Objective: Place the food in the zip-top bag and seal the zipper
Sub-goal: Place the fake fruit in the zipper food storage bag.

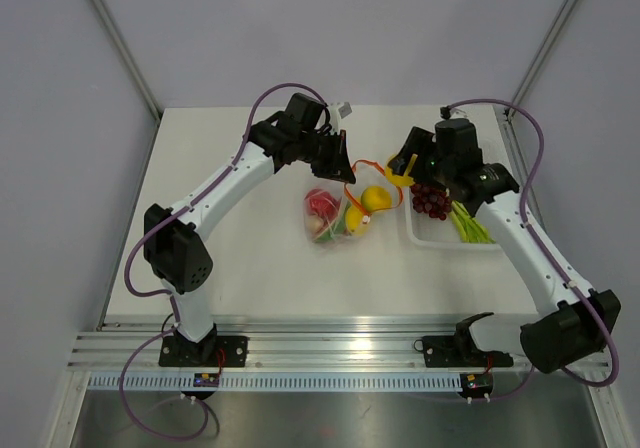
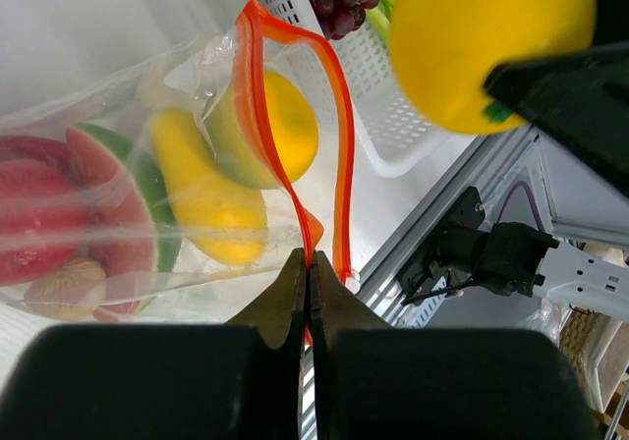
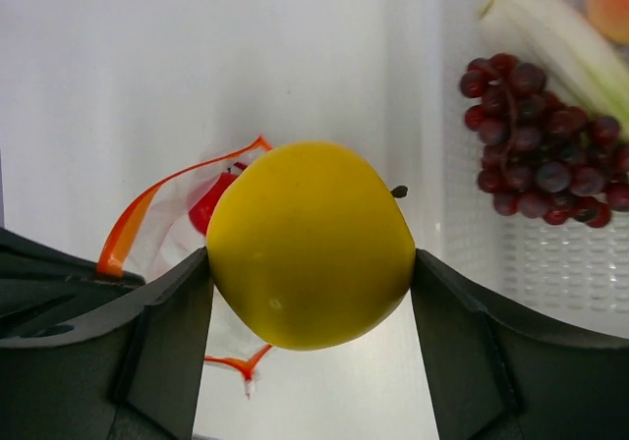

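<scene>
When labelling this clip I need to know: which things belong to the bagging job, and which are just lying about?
Job: bag, zipper, held lemon, grapes, green stalk, fruit already bagged.
Lying about: tray, cables, rail.

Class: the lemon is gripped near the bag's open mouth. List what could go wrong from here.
1. The zipper mouth looks wider than the lemon in the right end effector; it may still catch the rim and roll off.
2. The left end effector pinches the zipper at one spot; a push could tug the floppy bag free.
</scene>
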Controlling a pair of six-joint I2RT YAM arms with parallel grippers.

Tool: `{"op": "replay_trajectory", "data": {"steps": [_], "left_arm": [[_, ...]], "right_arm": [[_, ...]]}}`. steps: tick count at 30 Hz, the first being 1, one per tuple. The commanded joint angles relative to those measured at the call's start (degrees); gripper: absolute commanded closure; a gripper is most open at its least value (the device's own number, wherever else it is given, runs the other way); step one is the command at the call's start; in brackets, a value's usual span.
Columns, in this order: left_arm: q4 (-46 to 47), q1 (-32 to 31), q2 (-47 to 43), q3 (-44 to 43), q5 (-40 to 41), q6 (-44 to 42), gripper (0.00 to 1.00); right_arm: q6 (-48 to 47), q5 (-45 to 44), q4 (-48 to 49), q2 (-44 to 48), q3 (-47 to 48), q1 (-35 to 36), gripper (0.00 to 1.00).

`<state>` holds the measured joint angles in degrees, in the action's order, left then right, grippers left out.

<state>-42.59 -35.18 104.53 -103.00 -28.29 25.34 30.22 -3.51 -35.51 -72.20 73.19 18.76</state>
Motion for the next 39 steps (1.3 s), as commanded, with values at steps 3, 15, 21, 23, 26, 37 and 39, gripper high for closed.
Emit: {"op": "replay_trajectory", "data": {"steps": [3, 15, 21, 23, 26, 37, 39], "left_arm": [[2.6, 0.2, -2.3, 0.0, -1.9, 0.4, 1.00], [2.5, 0.2, -3.6, 0.2, -1.6, 0.6, 1.00], [3.2, 0.2, -3.7, 1.1, -2.1, 0.8, 1.00], [3.8, 0.2, -3.5, 1.3, -2.5, 1.2, 1.00], [4.4, 0.2, -3.5, 1.5, -3.0, 1.6, 1.00], [4.3, 0.2, -3.9, 2.2, -2.9, 1.1, 1.00], [4.3, 0.2, -3.9, 2.4, -2.9, 1.1, 1.00]], "right_arm": [[2.9, -0.2, 4.0, -6.1, 2.6, 7.0, 0.66], [2.5, 6.9, 6.7, -14.2, 6.7, 10.3, 0.05], [1.5, 1.9, 6.9, -8.8, 4.4, 10.2, 0.11], [1.8, 2.6, 7.4, -8.2, 4.1, 10.2, 0.17], [2.5, 3.2, 7.7, -8.1, 3.6, 10.2, 0.26], [1.9, -5.3, 3.4, -3.7, 3.4, 6.7, 0.46], [0.4, -7.6, -0.3, -2.1, 4.1, 4.0, 0.45]]}}
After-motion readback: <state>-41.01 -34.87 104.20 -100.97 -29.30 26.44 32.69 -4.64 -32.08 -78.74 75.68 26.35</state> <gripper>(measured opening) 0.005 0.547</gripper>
